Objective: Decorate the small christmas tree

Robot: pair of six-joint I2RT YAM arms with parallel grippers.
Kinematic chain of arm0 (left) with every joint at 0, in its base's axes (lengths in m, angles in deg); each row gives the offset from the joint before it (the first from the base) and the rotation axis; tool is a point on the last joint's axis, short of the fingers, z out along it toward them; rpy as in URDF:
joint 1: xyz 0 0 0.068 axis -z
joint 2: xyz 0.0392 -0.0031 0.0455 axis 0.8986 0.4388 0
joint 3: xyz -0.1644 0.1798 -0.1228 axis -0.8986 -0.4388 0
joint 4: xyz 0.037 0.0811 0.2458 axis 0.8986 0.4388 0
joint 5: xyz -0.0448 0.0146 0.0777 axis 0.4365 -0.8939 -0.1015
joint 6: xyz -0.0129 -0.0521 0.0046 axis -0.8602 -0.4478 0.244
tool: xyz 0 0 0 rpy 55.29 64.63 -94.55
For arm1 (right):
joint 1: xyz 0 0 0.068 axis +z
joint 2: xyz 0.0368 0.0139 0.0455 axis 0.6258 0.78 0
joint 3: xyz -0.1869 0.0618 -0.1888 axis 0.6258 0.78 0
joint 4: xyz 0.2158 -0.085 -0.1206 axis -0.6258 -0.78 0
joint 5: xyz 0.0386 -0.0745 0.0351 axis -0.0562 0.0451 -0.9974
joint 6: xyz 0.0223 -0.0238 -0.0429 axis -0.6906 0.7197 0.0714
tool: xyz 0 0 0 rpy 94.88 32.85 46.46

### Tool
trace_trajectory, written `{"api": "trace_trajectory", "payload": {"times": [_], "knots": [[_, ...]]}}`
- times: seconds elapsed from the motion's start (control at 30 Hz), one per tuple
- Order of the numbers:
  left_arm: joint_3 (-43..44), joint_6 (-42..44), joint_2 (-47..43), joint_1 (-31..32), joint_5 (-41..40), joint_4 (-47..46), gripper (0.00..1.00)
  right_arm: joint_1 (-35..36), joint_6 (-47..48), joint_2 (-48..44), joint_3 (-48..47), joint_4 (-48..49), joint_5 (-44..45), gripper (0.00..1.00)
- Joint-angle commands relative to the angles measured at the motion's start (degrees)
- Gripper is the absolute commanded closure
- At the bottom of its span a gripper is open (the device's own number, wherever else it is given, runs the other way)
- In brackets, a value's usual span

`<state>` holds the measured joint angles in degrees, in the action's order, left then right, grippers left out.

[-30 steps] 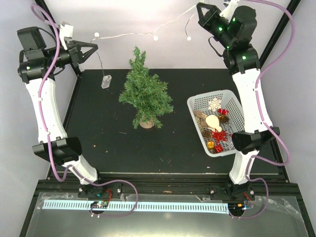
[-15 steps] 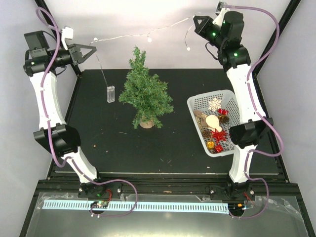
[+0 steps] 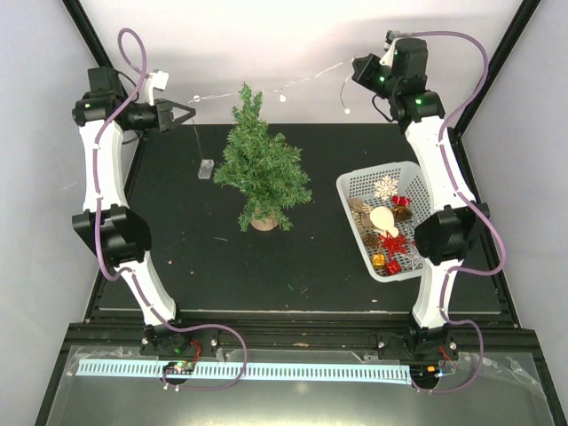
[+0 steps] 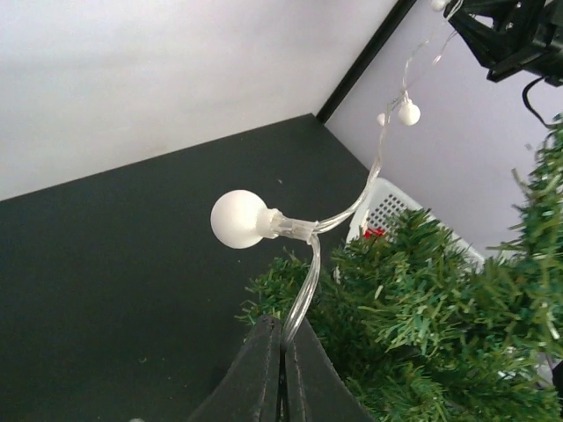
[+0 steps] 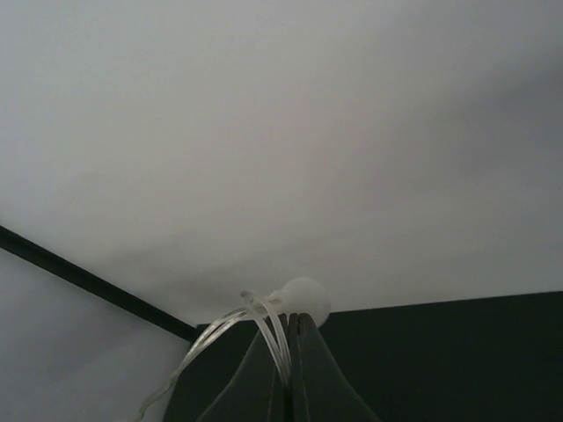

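I am pressing my left gripper (image 3: 186, 114) (image 4: 283, 352) together on a thin clear-wire string of lights with round white bulbs (image 3: 306, 77) (image 4: 237, 219) (image 5: 303, 299). In the left wrist view the fingers are meeting with only the wire between them, and one bulb is sitting just above the tips. My right gripper (image 3: 358, 71) (image 5: 288, 343) is pinching the same string farther along, closed on a few strands of wire with a bulb right at its tips.

Both grippers are hanging high over the back of the black tabletop (image 3: 177, 248). The string is stretching between them and passing by the top of the small dark-green christmas tree (image 3: 262, 169) (image 4: 422, 299); I cannot tell whether it is touching the top twig. A short loose end with a bulb is dangling below my right gripper. A small clear box (image 3: 206, 169) is hanging on wire below my left gripper, just left of the tree; I cannot tell whether it is reaching the tabletop.

The tree is standing upright on its round light-wood stump base (image 3: 264, 222) near the middle of the tabletop, between my two arms.

A white plastic lattice basket (image 3: 355, 182) is lying to the right of the tree, apart from it and beside my right arm. It is holding a white snowflake (image 3: 385, 186), red ornaments (image 3: 393, 242), a pale wooden piece (image 3: 382, 219), brown pieces and a small gold one.
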<state>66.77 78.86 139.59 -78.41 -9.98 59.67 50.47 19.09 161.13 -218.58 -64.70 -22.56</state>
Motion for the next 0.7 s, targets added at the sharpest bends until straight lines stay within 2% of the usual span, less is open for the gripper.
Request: {"api": "trace_trajectory", "payload": {"times": [0.0, 0.5, 0.67], "knots": [[2.08, 5.17, 0.87, 1.79, -2.06, 2.81, 0.98, -0.79, 2.64, -1.11, 2.78, -2.61, 2.95, 0.99], [-9.89, 11.21, -3.13, 8.83, -2.47, 1.88, 0.98, -2.45, 5.47, -16.7, 18.23, -9.2, 13.2, 0.99], [-10.56, 11.35, -2.81, 10.72, -1.82, 1.54, 0.99, -3.19, 6.47, -21.67, 22.79, -9.94, 15.07, 0.99]]}}
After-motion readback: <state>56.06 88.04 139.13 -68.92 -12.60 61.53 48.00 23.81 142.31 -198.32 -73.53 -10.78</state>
